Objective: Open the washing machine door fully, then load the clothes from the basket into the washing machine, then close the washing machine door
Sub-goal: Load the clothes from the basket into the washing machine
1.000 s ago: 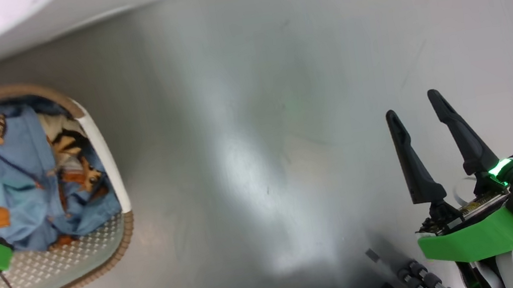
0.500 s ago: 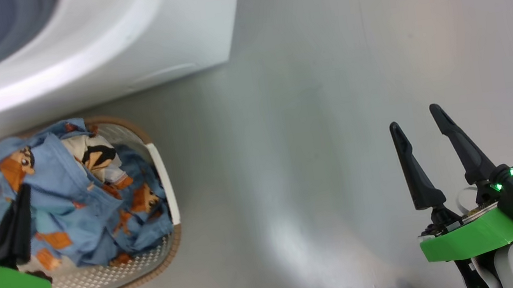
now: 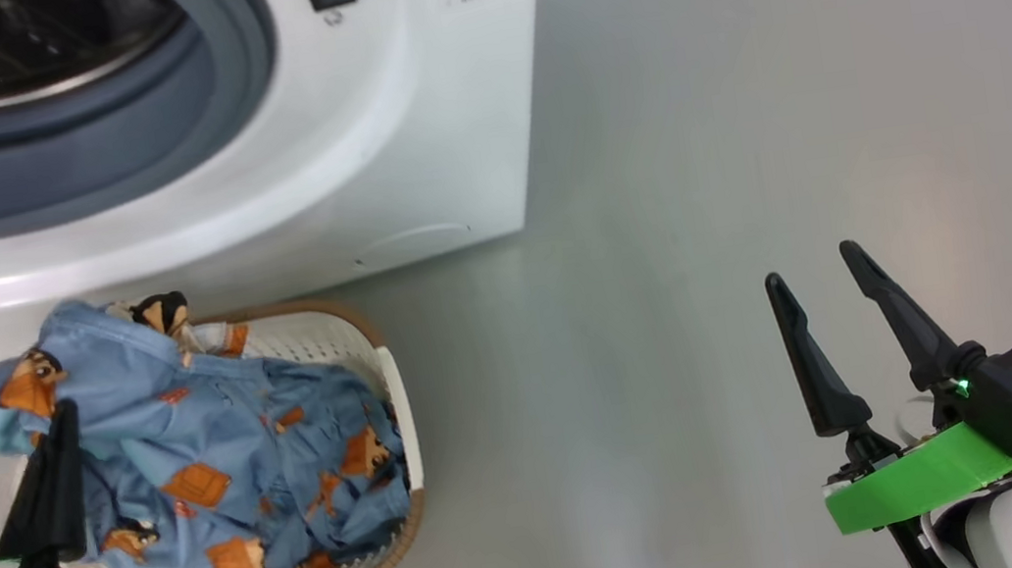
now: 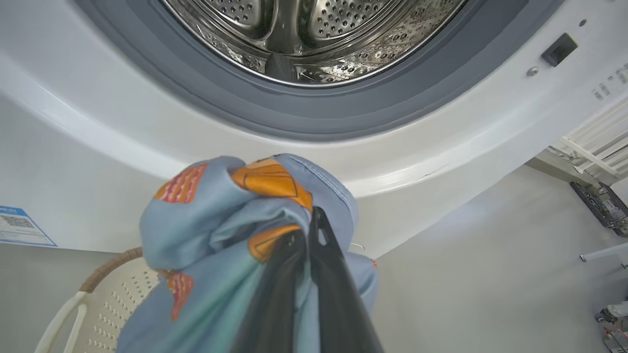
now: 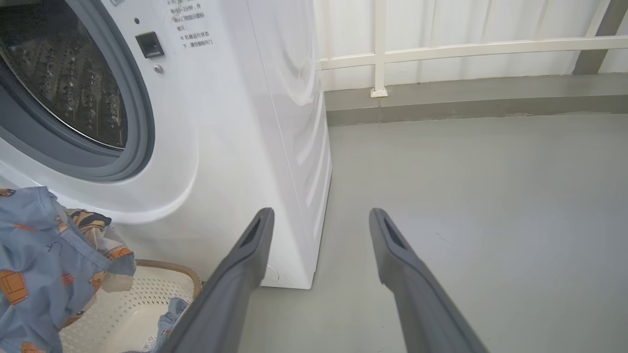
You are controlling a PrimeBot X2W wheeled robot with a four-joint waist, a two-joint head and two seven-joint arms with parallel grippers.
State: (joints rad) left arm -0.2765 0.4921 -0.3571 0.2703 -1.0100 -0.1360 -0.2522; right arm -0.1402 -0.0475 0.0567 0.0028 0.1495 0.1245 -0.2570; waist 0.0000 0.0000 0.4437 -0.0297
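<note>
Soft blue clothes (image 3: 221, 443), light and limp, hang from the left gripper (image 3: 64, 415), clamped on a bunched fold, and trail into the basket (image 3: 400, 408) below the washing machine (image 3: 402, 110) opening. Grasp gathered folds, not loose edges. Right gripper (image 3: 810, 266) stands open, empty, over the floor (image 3: 695, 148).

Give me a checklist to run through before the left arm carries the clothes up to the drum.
1. Grip on the load: ok. The left gripper is shut on a bunched fold of the clothes.
2. Clothes free of the basket: not ok. The lower folds lie inside it.
3. Drum reachable: ok. The washing machine shows its steel drum past the grey seal, above the held fold.
4. Right gripper out of the way: ok. It is open, holds nothing and is over the floor, apart from the machine.
</note>
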